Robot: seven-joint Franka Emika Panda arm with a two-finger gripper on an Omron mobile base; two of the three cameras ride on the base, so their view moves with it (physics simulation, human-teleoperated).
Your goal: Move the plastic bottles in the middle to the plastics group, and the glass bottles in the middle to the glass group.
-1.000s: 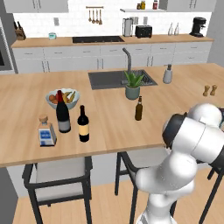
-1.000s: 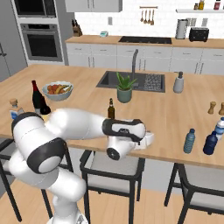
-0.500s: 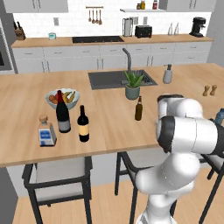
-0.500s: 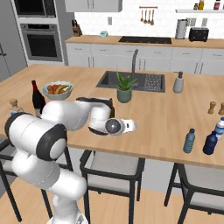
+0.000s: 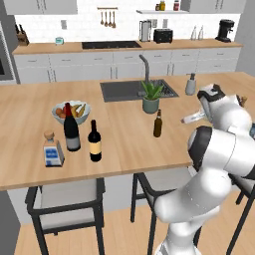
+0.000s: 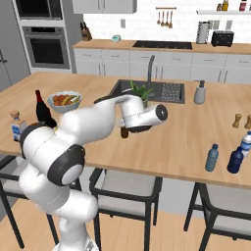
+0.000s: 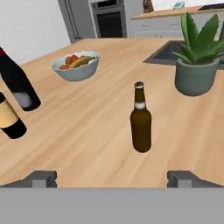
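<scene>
Wooden island counter (image 5: pixel 124 134) with sink (image 5: pixel 132 90), white kitchen cabinets (image 5: pixel 114 64) behind.

Hidden or cut off, as I see it:
- Grey-labelled wine bottle (image 7: pixel 17 87), far to the hand's left: top cropped.
- Yellow-labelled wine bottle (image 7: pixel 9 118), beside it: only lower body visible.
- Beer bottle (image 6: pixel 124 132), in the right base view: mostly behind the arm.

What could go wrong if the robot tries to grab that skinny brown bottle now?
1. The brown bottle is tall and slim, so a bump from the open gripper might tip it over.
2. The potted plant stands close beside it, so a wide swing could knock the pot or catch its leaves.
3. The sink lies just behind, and a toppled bottle might roll in.
</scene>
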